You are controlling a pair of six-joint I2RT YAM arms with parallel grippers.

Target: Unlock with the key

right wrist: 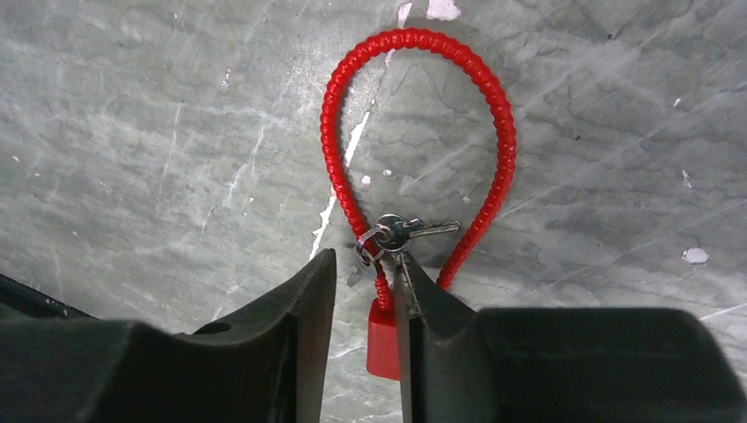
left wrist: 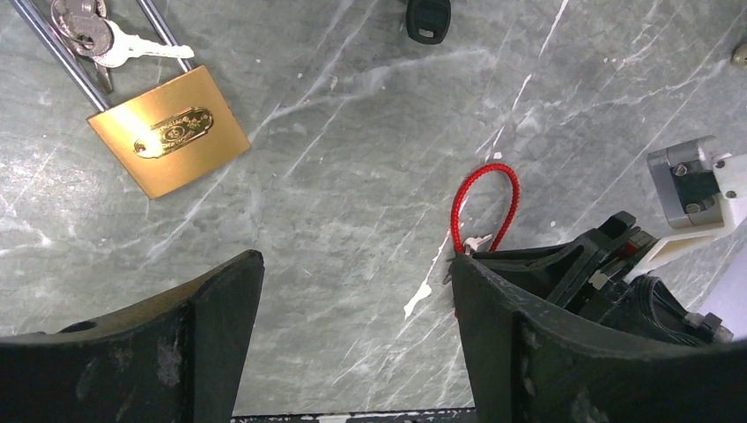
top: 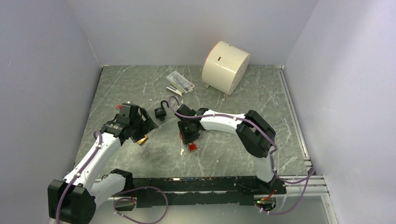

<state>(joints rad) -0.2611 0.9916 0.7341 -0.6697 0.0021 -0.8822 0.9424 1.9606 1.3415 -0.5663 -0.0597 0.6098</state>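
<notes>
A red cable lock lies on the table, with its loop [right wrist: 414,40] ahead of my right gripper [right wrist: 366,264] and its red body [right wrist: 383,348] under the narrow gap between the jaws. A small ring of keys [right wrist: 396,231] hangs on the cable; one key blade stands edge-on against the right finger. The jaws are a little apart and not closed on anything. In the top view the right gripper [top: 189,136] stands over the red lock [top: 191,147]. My left gripper [left wrist: 357,291] is wide open and empty, near a brass padlock [left wrist: 167,132] with keys [left wrist: 97,35] on its shackle.
A small black padlock [top: 160,112] lies between the arms. A black key head [left wrist: 428,18] shows at the top of the left wrist view. A white cylinder [top: 225,66] and a flat packet [top: 180,83] lie at the back. Grey walls enclose the table.
</notes>
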